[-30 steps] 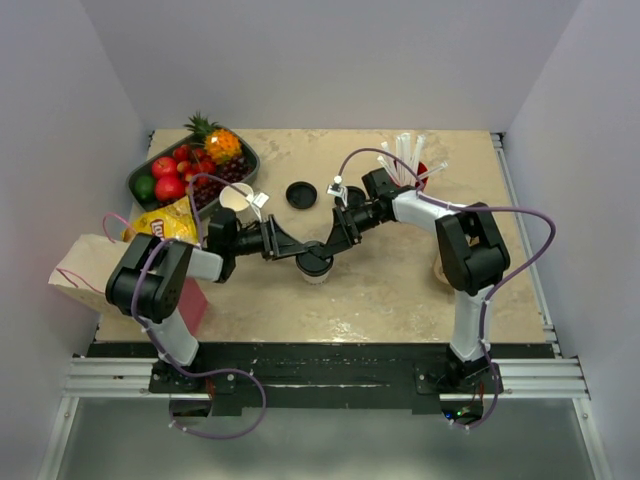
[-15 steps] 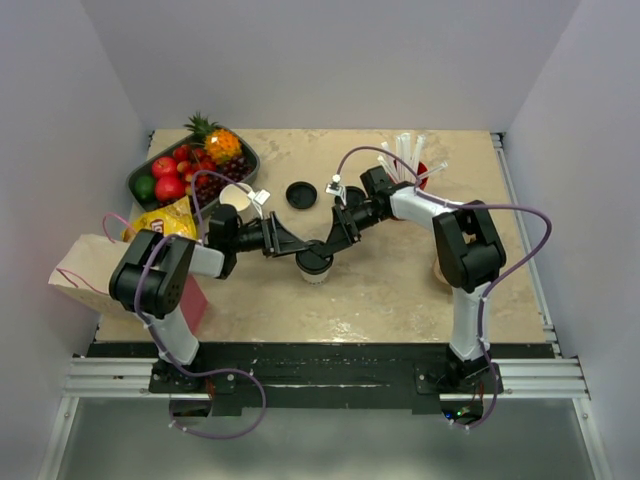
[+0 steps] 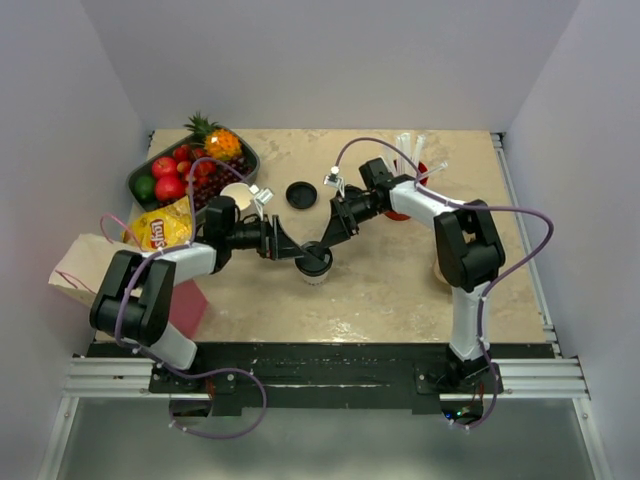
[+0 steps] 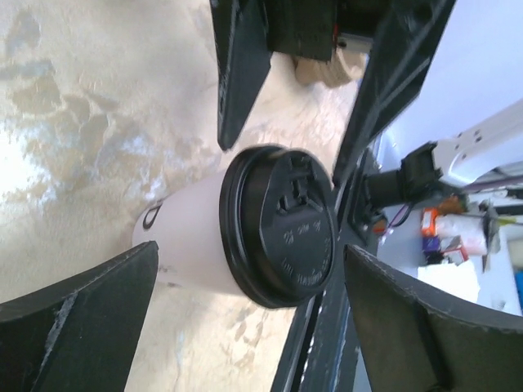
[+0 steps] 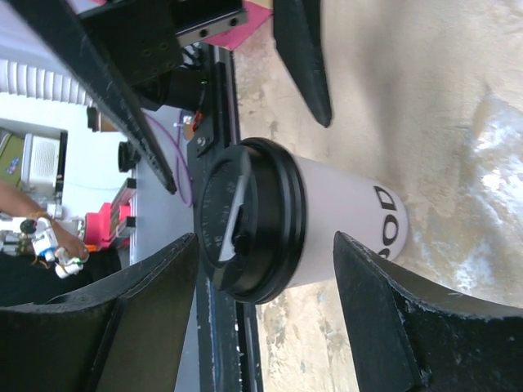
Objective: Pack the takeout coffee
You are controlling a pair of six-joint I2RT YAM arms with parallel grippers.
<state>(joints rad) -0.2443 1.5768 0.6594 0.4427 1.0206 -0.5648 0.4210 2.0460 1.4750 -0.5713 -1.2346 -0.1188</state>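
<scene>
Capping looks done: the takeout coffee stands at table centre, its black lid on.
The left gripper at its 9 o'clock and the right gripper at 1 o'clock both gape, holding nothing. The next move is probably to pull both arms back, leaving the cup standing at table centre.

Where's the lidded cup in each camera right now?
Top external: cup upright mid-table, just left of picture centre.
Left wrist: cup at picture centre, seen sideways, top pointing right.
Right wrist: cup at picture centre, seen sideways, top pointing left.
Shared landmark: the black lid on the cup, visible in all three views.
</scene>
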